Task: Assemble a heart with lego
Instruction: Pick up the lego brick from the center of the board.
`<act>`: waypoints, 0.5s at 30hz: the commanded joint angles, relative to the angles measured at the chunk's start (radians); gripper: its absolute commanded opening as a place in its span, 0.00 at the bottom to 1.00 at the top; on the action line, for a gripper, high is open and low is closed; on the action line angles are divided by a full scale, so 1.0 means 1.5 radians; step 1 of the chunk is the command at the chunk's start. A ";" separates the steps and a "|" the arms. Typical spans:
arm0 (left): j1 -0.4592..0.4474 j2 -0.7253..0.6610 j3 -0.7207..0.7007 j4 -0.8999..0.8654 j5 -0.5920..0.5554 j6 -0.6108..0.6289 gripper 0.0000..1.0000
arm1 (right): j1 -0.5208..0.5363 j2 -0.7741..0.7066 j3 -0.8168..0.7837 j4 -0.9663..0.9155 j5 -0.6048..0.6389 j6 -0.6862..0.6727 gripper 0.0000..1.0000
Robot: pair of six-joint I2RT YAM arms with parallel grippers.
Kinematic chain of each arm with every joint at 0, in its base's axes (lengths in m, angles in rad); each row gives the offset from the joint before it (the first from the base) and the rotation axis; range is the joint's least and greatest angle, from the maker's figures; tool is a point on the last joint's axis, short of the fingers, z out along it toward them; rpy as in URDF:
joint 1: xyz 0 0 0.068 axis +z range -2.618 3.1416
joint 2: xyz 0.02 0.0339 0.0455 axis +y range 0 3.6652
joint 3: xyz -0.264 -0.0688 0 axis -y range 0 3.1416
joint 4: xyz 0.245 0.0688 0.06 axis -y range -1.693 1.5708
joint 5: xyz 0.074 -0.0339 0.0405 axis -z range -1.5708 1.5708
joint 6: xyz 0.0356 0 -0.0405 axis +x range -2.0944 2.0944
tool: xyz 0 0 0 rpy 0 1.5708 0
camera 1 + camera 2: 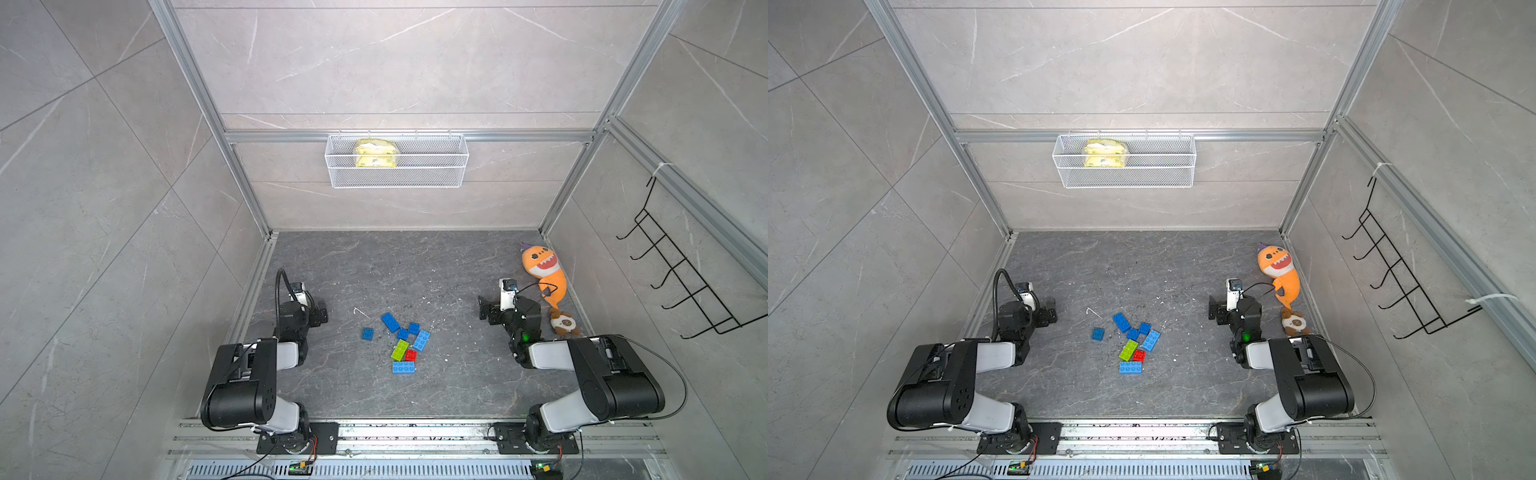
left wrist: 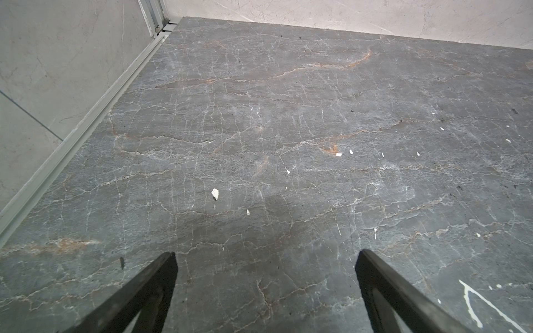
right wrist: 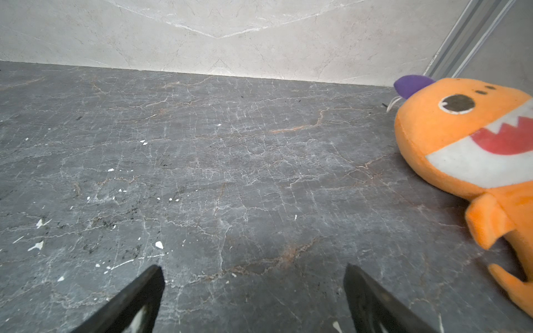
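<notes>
The lego lies loose in the middle of the dark table, in both top views: a long dark blue brick (image 1: pixel 390 322), a small blue square (image 1: pixel 367 333) off to its left, a light blue brick (image 1: pixel 422 340), a lime green one (image 1: pixel 400 350), a small red one (image 1: pixel 410 355) and a blue long one (image 1: pixel 403 367). Some touch each other; no joined heart is in view. My left gripper (image 1: pixel 322 311) (image 2: pixel 265 256) stands open left of the pile, nothing between its fingers. Right of the pile, my right gripper (image 1: pixel 484 309) (image 3: pixel 253 269) is open and empty too.
An orange plush shark (image 1: pixel 544 270) (image 3: pixel 467 144) and a small brown plush (image 1: pixel 564 324) lie by the right wall, just behind the right arm. A white wire basket (image 1: pixel 397 178) hangs on the back wall, a black hook rack (image 1: pixel 681 274) on the right wall. White flecks dot the table.
</notes>
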 commanded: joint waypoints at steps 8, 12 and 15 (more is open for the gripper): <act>0.002 0.009 0.017 0.041 -0.002 0.022 1.00 | 0.004 0.009 0.013 0.021 0.010 0.009 1.00; 0.001 0.007 0.016 0.043 -0.002 0.022 1.00 | 0.004 0.008 0.012 0.021 0.010 0.010 1.00; 0.000 -0.026 0.021 0.003 0.014 0.035 1.00 | 0.004 -0.038 -0.011 0.028 0.010 0.007 1.00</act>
